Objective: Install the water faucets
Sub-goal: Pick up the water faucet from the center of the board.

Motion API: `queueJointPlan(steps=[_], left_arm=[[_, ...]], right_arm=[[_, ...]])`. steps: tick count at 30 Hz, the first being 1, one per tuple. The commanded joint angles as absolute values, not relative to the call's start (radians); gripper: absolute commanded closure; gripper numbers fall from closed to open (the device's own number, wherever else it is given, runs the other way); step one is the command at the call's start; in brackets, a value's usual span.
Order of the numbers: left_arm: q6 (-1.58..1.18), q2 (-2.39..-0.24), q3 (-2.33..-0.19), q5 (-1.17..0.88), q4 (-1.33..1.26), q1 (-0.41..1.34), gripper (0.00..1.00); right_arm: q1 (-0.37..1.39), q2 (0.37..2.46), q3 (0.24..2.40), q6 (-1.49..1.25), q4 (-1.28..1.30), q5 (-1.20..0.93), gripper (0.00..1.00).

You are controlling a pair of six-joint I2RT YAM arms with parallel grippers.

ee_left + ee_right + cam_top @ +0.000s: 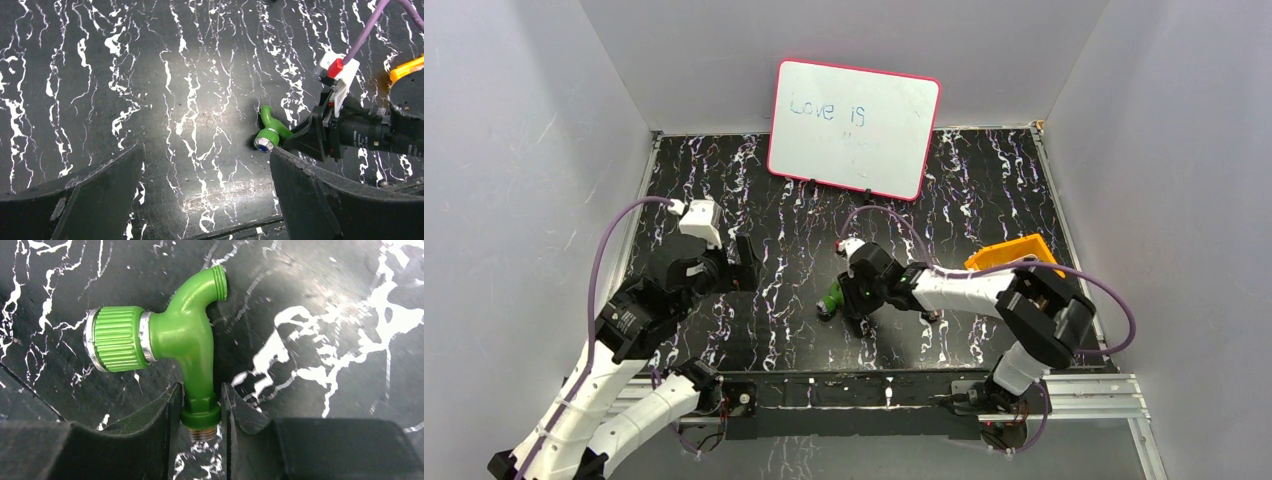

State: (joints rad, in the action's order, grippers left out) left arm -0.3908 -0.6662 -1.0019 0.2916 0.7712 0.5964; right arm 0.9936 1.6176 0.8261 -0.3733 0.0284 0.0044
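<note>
- The green faucet (185, 340) lies flat near the middle of the desk (984, 190).
- The right gripper (200, 390) clamps its stem. The left gripper (206, 152) hangs wide open at about 9 o'clock from it.
- The step looks like pickup; next comes a steady lift without letting it twist.

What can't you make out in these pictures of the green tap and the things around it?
Top view: most of the green tap, covered by the right gripper.
Top view: the orange tray's contents, hidden behind the right arm.
Top view: the whiteboard's second line, too faint to read.
</note>
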Motion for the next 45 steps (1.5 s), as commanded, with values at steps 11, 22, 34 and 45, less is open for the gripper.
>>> queueJointPlan(steps=[11, 22, 34, 45], left_arm=[[-0.034, -0.767, -1.236, 0.266, 0.669, 0.589, 0.02], [0.261, -0.708, -1.096, -0.165, 0.628, 0.589, 0.02], [0.603, -0.632, -1.012, -0.550, 0.623, 0.589, 0.02], [0.778, -0.743, -1.014, -0.750, 0.609, 0.589, 0.02]], right_arm=[[0.816, 1.161, 0.856, -0.388, 0.257, -0.160, 0.97], [0.764, 1.029, 0.866, -0.493, 0.300, -0.295, 1.00], [0.755, 1.014, 0.924, -0.521, 0.264, -0.685, 1.00], [0.755, 1.042, 0.984, -0.529, 0.217, -0.858, 1.00]])
